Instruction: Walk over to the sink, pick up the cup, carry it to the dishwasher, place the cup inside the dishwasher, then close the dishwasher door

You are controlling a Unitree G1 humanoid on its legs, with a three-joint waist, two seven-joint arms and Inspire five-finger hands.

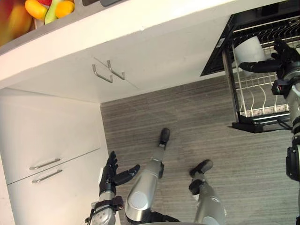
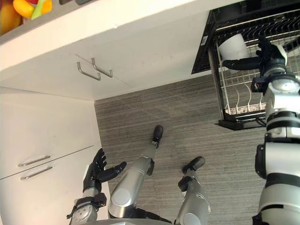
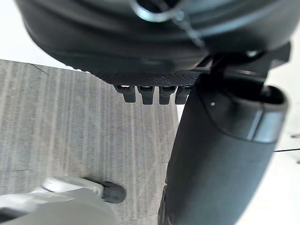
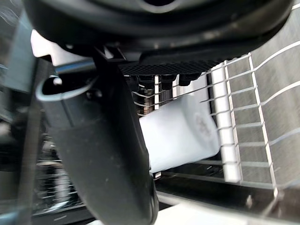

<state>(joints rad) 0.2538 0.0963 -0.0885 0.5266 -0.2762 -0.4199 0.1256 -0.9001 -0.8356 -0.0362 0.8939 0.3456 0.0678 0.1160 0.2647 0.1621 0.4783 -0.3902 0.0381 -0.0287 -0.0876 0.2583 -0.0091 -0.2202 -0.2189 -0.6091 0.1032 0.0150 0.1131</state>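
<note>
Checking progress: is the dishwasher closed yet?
No, the dishwasher is open, its wire rack exposed, and the right hand is open beside the white cup in it.

White cup [image 1: 248,50], upper right, on white wire rack [image 1: 262,93] inside black dishwasher [image 1: 219,47]. Grey floor [image 1: 197,117], fine pale streaks. White cabinets [image 1: 47,136], silver handles [image 1: 46,164]. Yellow, green, orange fruit [image 1: 49,11], upper left.
</note>
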